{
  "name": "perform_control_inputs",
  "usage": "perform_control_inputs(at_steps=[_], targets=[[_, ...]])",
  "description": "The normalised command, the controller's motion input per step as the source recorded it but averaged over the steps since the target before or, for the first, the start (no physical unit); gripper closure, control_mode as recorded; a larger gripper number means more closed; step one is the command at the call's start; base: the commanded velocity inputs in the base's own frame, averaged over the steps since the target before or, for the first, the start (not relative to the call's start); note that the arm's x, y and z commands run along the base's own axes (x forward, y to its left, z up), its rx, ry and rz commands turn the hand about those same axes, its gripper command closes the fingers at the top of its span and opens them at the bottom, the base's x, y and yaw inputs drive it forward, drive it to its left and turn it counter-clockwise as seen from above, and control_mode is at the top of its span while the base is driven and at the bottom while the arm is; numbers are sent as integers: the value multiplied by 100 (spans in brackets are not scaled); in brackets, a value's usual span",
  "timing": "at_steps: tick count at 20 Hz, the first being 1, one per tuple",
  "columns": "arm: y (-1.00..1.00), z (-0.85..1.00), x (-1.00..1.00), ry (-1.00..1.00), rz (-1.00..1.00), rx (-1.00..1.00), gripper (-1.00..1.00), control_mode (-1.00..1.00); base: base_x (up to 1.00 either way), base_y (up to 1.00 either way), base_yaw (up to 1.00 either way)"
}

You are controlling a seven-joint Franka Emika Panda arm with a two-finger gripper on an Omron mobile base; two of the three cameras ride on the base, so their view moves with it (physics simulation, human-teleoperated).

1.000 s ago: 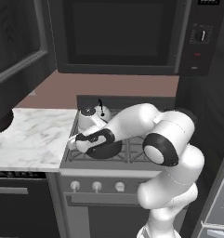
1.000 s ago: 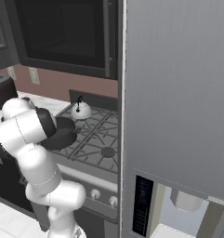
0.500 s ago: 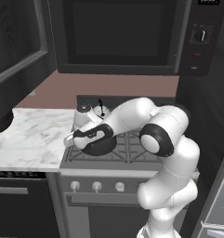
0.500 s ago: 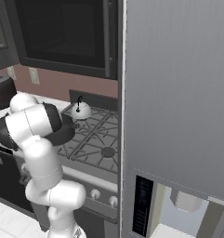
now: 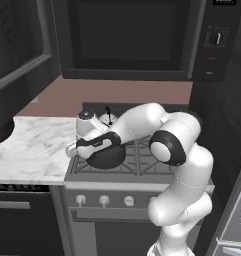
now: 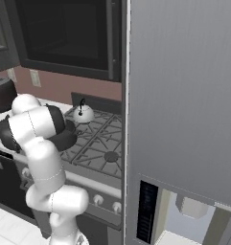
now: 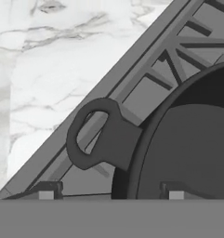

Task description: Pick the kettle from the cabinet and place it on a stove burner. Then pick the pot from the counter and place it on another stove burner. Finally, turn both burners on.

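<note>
The pot (image 7: 187,148) (dark, squat, loop-handled) sits over the grate (image 7: 155,79).

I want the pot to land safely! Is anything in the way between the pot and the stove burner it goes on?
Nothing visible is in the way. The pot already sits over the grates of the stove at its front left corner. The kettle stands apart on the back burner.

The arm is bent leftward and stretched low across the scene, wrist turned down. The gripper (image 7: 111,194) is held with its fingertips (image 7: 46,194) set apart, pointing downward
</note>
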Motion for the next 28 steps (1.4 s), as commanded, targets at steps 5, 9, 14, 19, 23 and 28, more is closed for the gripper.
perform_control_inputs(at_steps=[5,9,14,19,23,28], targets=[[0,3,-1,-4,0,0,-100,-100,0,0,0],[0,16,-4,-6,0,0,-100,-100,0,0,0],[0,20,-6,-8,0,0,-100,-100,0,0,0],[0,20,-14,-7,0,0,-100,-100,0,0,0],[0,20,-19,-6,0,0,-100,-100,0,0,0],[0,19,-29,-6,0,0,-100,-100,0,0,0]])
